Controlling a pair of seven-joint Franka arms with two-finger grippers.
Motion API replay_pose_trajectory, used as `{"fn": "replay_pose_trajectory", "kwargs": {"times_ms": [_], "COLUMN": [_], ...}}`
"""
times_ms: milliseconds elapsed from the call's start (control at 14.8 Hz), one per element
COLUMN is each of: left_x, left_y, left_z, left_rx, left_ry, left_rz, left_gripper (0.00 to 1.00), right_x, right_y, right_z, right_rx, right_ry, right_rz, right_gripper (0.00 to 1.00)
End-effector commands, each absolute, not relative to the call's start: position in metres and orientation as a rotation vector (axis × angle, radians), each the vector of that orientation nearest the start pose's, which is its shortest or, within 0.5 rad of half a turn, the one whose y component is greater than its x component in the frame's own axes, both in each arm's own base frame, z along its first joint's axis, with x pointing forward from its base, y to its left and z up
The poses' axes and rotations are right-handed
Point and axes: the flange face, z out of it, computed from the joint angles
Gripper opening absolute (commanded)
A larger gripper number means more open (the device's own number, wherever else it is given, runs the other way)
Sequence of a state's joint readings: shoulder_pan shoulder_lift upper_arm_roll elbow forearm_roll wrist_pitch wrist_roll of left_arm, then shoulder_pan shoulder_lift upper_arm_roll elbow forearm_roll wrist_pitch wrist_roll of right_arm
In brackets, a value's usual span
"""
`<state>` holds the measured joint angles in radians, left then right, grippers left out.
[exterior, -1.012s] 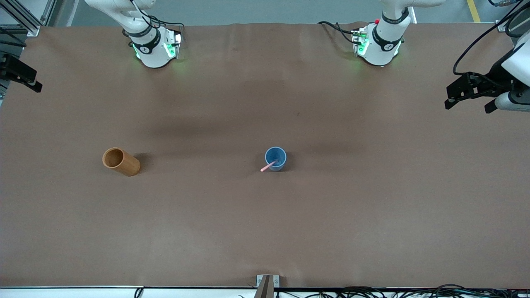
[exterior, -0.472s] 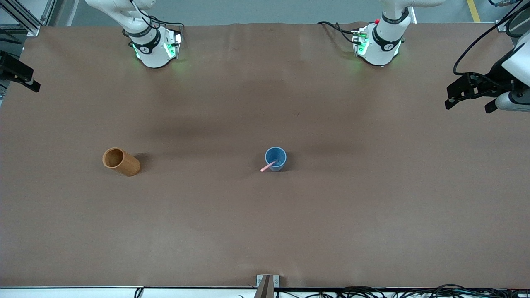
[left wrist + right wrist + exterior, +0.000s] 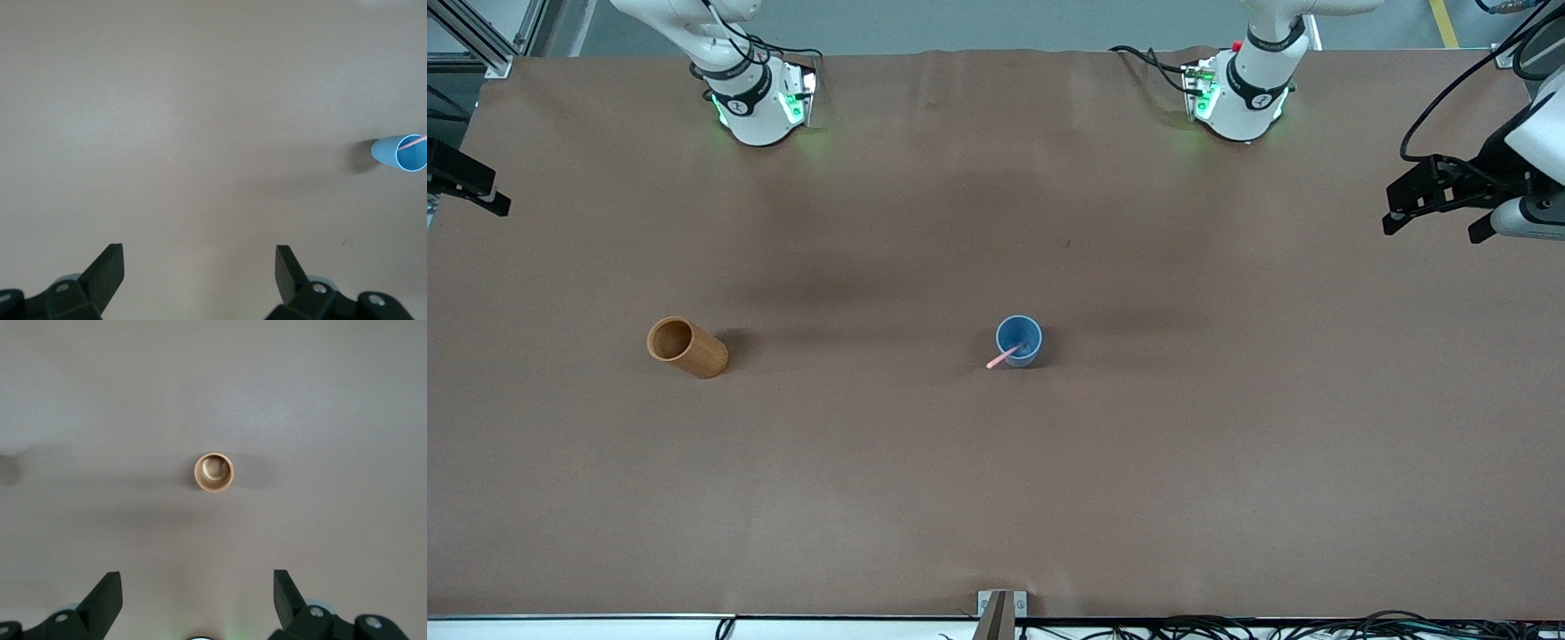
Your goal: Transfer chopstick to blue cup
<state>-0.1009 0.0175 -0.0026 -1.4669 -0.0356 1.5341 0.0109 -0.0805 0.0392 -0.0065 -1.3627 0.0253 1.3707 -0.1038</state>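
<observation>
Mid-worktop point(image 3: 1227, 444): chopstick point(image 3: 1003, 357) leans inside blue cup point(image 3: 1019, 340); wooden cup point(image 3: 687, 347) stands toward right arm's end. Left tool point(image 3: 199, 263) and right tool point(image 3: 197, 587) both gape wide, empty, high over the worktop.

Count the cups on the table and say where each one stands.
2. The blue cup stands mid-table with the chopstick leaning in it; the brown wooden cup stands toward the right arm's end. Neither looks hidden.
</observation>
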Motion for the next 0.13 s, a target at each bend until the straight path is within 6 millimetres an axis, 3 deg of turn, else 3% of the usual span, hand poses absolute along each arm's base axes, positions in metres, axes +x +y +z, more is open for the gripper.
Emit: {"fn": "replay_pose_trajectory", "kwargs": {"times_ms": [0, 67], "left_x": [0.5527, 0.5528], "left_y": [-0.0580, -0.0572], "left_z": [0.6677, 0.6677], "left_rx": [-3.183, -3.183], "left_ry": [0.201, 0.199], "left_rz": [-0.095, -0.095], "left_gripper": [1.00, 1.00], "right_x": [0.5385, 0.5387], "right_y": [-0.0415, -0.0415], "right_z": [0.6831, 0.6825], "right_rx": [-3.100, -3.100], "right_ry": [-0.051, -0.051], "right_rz": [0.027, 0.027], "right_gripper": [1.00, 1.00]}}
